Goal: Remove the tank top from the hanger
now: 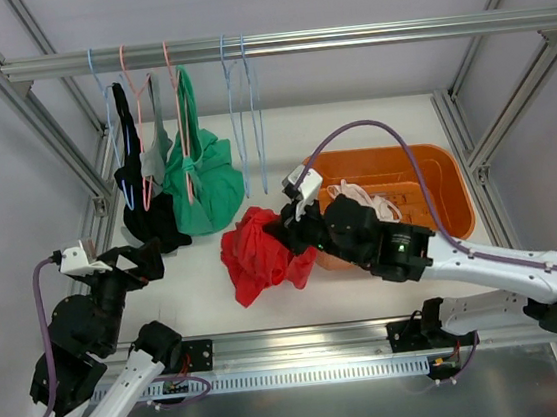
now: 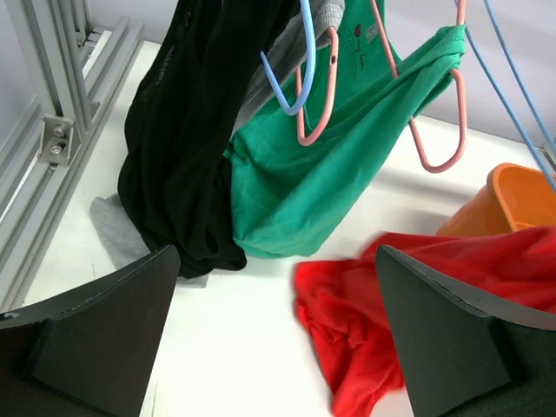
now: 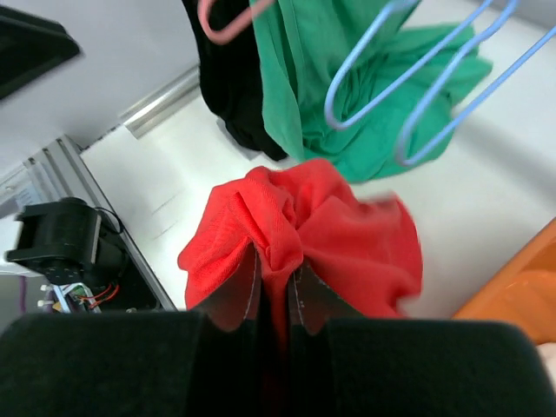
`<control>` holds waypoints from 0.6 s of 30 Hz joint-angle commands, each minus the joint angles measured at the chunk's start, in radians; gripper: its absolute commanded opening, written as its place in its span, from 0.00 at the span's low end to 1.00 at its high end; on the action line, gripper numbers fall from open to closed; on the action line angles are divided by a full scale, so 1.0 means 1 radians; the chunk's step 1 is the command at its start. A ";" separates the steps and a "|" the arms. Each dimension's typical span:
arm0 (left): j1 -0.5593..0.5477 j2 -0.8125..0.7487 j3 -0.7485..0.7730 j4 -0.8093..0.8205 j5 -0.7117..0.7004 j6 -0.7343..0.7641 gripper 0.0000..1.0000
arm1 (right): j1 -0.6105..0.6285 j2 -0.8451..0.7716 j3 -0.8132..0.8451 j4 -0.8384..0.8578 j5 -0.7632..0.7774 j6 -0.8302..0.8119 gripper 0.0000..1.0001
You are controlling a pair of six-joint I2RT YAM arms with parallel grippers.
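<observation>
A red tank top (image 1: 259,256) hangs bunched from my right gripper (image 1: 292,235), which is shut on a fold of it well above the table; in the right wrist view the red cloth (image 3: 304,234) is pinched between the two fingers (image 3: 236,295). It is off any hanger. Two empty blue hangers (image 1: 246,122) hang on the rail (image 1: 290,41) behind it. My left gripper (image 1: 143,259) is open and empty at the left, near the black garment; the red top also shows in its view (image 2: 373,321).
A green top (image 1: 200,182) hangs on a pink hanger, with a grey one (image 1: 156,147) and a black one (image 1: 142,199) to its left. An orange bin (image 1: 426,182) holding pale clothes sits at the right. Aluminium frame posts stand at both sides.
</observation>
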 commanded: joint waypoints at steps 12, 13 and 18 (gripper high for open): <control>0.006 -0.005 -0.010 0.019 -0.072 -0.032 0.99 | 0.001 -0.188 0.460 -0.334 -0.034 -0.209 0.00; 0.008 -0.009 -0.010 0.019 -0.072 -0.032 0.99 | 0.001 -0.188 0.484 -0.353 0.018 -0.221 0.00; 0.008 -0.010 -0.010 0.019 -0.064 -0.026 0.99 | -0.005 -0.133 0.706 -0.468 0.141 -0.324 0.00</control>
